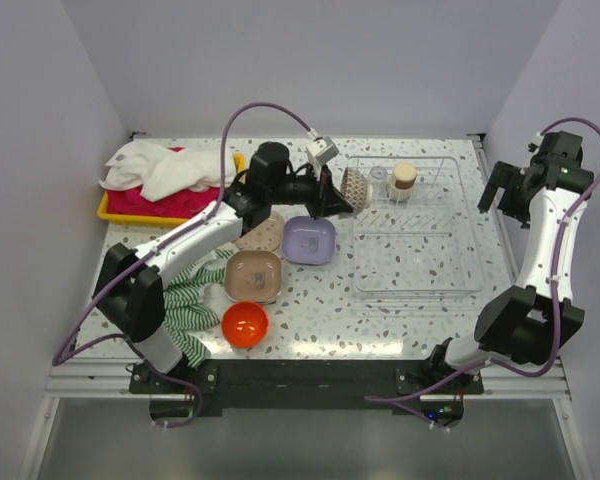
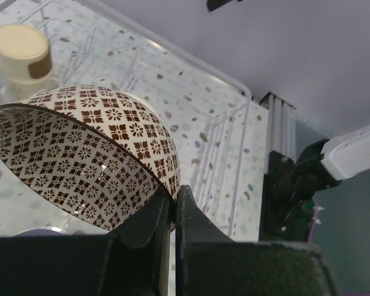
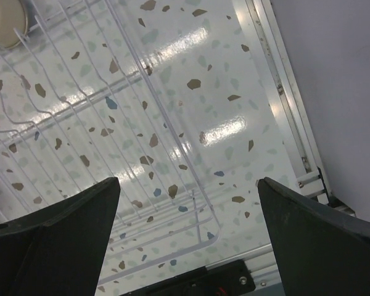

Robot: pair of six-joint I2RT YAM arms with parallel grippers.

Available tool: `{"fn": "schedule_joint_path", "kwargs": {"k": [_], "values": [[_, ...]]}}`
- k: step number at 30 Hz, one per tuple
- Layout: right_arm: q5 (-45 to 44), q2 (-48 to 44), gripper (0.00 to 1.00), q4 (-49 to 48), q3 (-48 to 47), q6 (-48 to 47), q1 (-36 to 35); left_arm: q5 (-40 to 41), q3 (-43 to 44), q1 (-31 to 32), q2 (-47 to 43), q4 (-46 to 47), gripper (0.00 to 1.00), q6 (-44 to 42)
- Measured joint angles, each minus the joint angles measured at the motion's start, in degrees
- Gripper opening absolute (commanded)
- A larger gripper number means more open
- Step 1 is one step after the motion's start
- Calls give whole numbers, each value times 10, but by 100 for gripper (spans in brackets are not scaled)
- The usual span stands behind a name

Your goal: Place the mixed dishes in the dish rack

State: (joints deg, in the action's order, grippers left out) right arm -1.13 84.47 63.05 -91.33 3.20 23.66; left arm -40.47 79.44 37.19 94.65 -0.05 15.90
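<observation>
**Patterned bowl held at the far-left corner of the dish rack**

Top view. Dish rack on the right half of the table, with a clear tray base. In its far-left part, a beige cup upside down and a small clear glass just beside it; no other dishes visible in it. Left gripper at the rack's far-left edge, pinching a patterned bowl tipped on its side; contact between bowl and rack not discernible. Outside the rack: lilac square plate, two tan plates, orange bowl, and a green striped cloth. Yellow tray at far left, holding white and pink towels. Right gripper raised just beyond the rack's right side.

Left wrist view. Fingers pressed together on the bowl's dark rim, brown floral print inside and out. Behind it, the cup and rack wires.

Right wrist view. Jaws of the right gripper spread wide, nothing between them. Below, a corner of the rack, and the cup at the top left edge.
</observation>
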Motion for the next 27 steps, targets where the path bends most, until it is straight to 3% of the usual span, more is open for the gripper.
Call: {"fn": "schedule_joint_path", "kwargs": {"k": [6,9,18,27], "values": [[-12,0,99,3,10,-10,0,15,-29,74,62,278,0,181],[-12,-4,99,3,16,-15,2,27,-4,105,121,362,0,251],[-17,-35,99,9,45,-43,5,123,39,154,266,412,0,406],[-24,-68,98,20,71,-47,5,200,104,200,321,386,0,502]]}}
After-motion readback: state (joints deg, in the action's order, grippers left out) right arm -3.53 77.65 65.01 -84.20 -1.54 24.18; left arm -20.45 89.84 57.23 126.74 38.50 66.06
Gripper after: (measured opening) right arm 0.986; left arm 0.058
